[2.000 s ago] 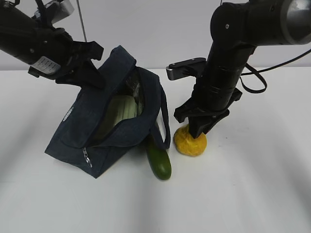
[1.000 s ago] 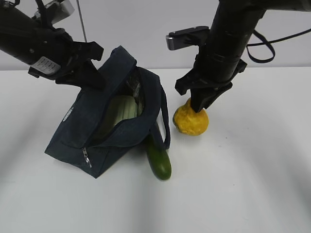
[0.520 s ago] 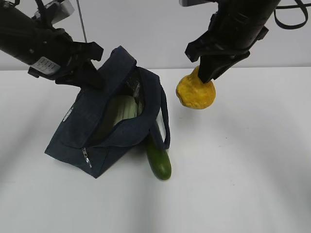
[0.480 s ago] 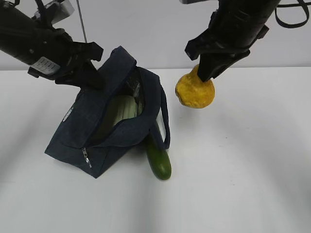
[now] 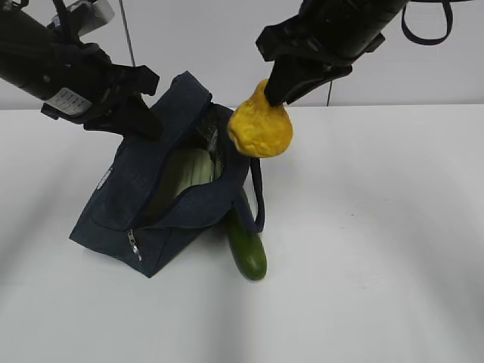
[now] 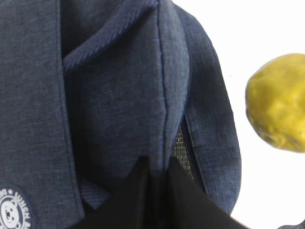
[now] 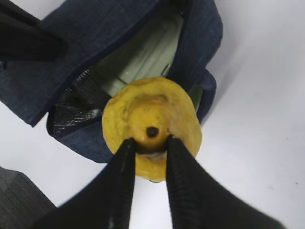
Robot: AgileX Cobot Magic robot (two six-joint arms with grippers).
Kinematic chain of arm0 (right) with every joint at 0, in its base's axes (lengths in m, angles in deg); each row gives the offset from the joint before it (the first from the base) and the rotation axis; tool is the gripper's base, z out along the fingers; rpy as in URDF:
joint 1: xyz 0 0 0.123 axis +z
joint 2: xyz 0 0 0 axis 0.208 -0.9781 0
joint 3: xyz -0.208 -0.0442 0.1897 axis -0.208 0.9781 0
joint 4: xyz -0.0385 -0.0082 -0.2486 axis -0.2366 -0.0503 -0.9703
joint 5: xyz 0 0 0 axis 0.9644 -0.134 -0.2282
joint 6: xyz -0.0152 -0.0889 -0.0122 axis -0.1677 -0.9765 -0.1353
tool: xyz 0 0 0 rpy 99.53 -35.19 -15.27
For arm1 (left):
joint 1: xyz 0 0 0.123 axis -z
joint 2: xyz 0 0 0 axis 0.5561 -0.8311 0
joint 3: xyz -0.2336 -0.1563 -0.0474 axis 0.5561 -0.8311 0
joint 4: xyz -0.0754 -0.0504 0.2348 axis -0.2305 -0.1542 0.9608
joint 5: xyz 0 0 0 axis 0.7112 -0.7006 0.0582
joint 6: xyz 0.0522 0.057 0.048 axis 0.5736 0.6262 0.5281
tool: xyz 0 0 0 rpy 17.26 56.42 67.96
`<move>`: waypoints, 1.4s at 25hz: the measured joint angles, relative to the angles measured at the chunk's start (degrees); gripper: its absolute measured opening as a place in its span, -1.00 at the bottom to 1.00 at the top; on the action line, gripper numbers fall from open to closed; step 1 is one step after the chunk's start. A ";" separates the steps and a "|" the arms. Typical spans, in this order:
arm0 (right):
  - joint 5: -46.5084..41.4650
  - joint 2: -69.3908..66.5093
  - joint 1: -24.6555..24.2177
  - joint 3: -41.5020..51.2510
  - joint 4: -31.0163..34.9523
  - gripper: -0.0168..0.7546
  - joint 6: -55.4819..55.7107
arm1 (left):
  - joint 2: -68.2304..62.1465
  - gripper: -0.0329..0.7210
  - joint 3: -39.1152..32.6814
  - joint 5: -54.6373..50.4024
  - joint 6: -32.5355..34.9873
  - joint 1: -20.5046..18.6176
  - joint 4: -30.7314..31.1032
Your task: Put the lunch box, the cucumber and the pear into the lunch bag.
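The navy lunch bag lies tilted on the white table with its mouth open. My left gripper is shut on the fabric of its upper rim, and the jaws pinch the cloth. The lunch box with the pale green lid sits inside the bag. My right gripper is shut on the stub top of the yellow pear, which hangs in the air over the bag's right rim. The cucumber lies on the table against the bag's front right corner.
The bag's strap handle loops down beside the cucumber. A silver zipper pull hangs at the bag's near corner. White table stretches to the right and front, with a pale wall behind.
My right gripper has lifted the pear off the table and carried it up and left, from beside the cucumber to above the bag's rim. The left gripper and bag have not moved.
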 joint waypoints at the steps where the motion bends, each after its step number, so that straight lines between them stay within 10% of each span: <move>1: 0.32 0.00 0.00 0.00 0.82 -0.50 -0.44 | 0.00 -0.88 0.00 0.00 0.00 0.00 0.00; 22: 14.06 -8.24 3.38 -0.15 13.52 -0.54 -9.67 | 1.72 -0.88 0.00 0.82 0.00 -0.06 1.57; 35: -0.33 -4.22 3.16 -0.15 -5.47 -0.17 2.14 | 1.72 -0.88 0.00 0.75 -0.21 -5.08 2.03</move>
